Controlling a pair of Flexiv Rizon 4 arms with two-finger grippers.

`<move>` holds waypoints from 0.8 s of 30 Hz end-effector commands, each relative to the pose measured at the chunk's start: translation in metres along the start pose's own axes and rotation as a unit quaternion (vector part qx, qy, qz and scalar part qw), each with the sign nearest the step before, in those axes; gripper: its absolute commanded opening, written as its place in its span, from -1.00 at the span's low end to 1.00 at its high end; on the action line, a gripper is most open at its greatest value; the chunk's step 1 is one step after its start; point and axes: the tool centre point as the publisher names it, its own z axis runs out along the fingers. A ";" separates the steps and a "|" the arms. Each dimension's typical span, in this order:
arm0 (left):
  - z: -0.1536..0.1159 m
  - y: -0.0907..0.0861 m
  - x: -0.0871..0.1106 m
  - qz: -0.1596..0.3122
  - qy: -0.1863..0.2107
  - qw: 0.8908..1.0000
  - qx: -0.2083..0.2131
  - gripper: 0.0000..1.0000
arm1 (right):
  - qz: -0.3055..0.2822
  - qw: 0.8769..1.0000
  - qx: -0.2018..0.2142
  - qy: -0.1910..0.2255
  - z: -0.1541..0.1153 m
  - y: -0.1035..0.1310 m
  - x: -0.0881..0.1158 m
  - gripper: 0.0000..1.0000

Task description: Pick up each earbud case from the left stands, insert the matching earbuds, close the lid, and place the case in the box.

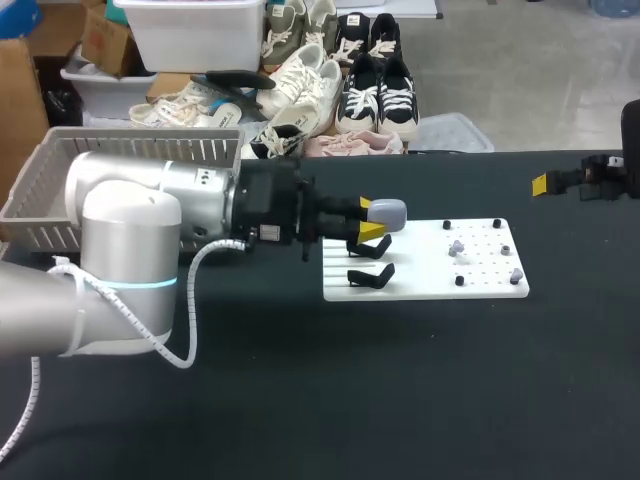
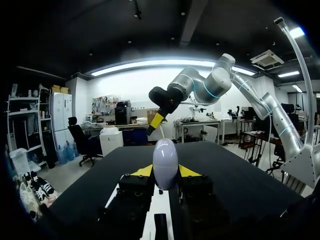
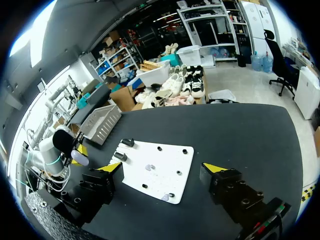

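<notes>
case pick-up at the stands
the left gripper [image 1: 375, 222] pinches the pale earbud case [image 2: 165, 162] just over the black stands [image 1: 368, 274]; the right gripper [image 3: 161, 170] is spread, well apart. next, i think, bring it toward the right gripper.

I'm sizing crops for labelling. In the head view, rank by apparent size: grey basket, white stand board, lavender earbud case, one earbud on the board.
1. grey basket, largest, though my left arm hides part of it
2. white stand board
3. lavender earbud case
4. earbud, smallest by far
</notes>
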 end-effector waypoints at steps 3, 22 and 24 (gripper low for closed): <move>0.009 0.009 0.003 -0.002 0.001 1.000 0.016 -1.00 | -0.017 1.000 -0.010 0.002 -0.001 0.009 0.004 1.00; 0.018 0.009 0.009 -0.001 -0.013 1.000 0.011 -1.00 | -0.125 0.990 -0.061 0.000 -0.021 0.102 0.015 1.00; 0.019 0.008 0.009 0.002 -0.007 1.000 0.008 -1.00 | -0.135 0.989 -0.060 0.005 -0.019 0.109 0.017 1.00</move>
